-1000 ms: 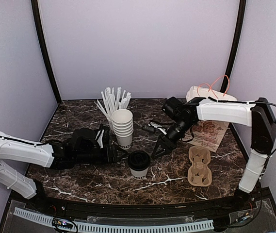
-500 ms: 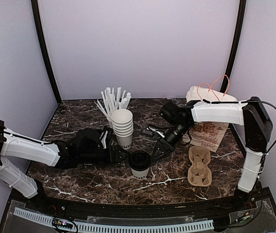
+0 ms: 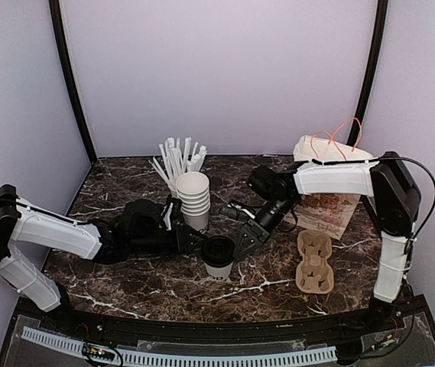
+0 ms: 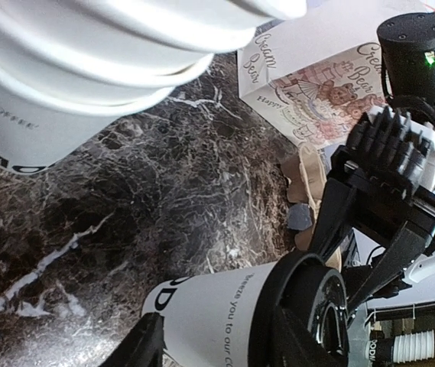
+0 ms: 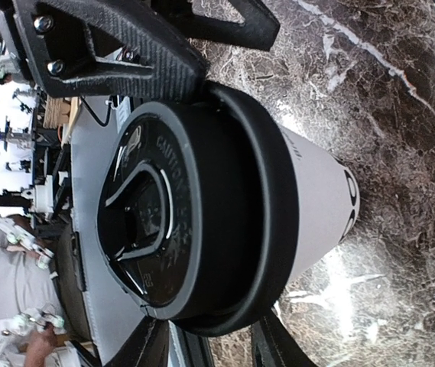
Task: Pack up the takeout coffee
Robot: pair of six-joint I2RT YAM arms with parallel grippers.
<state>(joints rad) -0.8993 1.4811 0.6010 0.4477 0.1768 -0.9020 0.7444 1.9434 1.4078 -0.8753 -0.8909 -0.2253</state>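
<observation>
The takeout coffee (image 3: pixel 219 256), a white paper cup with a black lid, stands at the table's front middle. It fills the right wrist view (image 5: pixel 225 206) and lies low in the left wrist view (image 4: pixel 225 310). My left gripper (image 3: pixel 199 244) reaches its left side. The gripper's fingertips (image 4: pixel 142 345) show by the cup's base and in front of the lid, and I see no grip. My right gripper (image 3: pixel 241 243) is at the cup's right side. It is open, its fingertips (image 5: pixel 150 345) straddling the lid's rim.
A stack of lidless white cups (image 3: pixel 193 200) stands just behind the left gripper. A cup of white straws (image 3: pixel 177 164) is behind that stack. A printed paper bag (image 3: pixel 330 200) stands at the back right, and a brown cardboard cup carrier (image 3: pixel 314 262) lies in front of it.
Both grippers have closed in on the coffee cup, the left from the left and the right from the back right. The left jaws have narrowed. The cup has stayed put.
</observation>
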